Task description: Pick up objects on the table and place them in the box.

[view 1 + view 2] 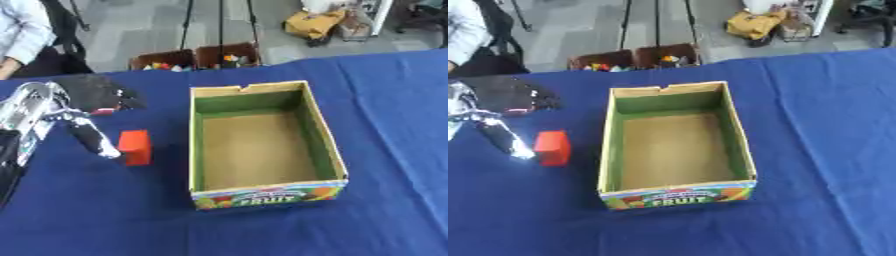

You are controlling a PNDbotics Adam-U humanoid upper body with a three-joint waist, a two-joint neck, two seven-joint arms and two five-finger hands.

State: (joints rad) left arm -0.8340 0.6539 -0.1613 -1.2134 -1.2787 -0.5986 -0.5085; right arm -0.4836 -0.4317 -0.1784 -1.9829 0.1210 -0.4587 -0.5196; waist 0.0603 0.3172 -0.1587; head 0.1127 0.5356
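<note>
Beside red block (135,147), left hand (83,107) open

Grey floor (131,30) across top of frame. Black tripod legs (219,22) upper centre. Yellow bag (313,22) upper right. Two brown bins (197,59) behind table edge.

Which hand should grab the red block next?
Left. The robot's left hand is already right beside the red rectangular block, fingers spread, on the side left of the empty open cardboard fruit box. The right hand is out of view.
</note>
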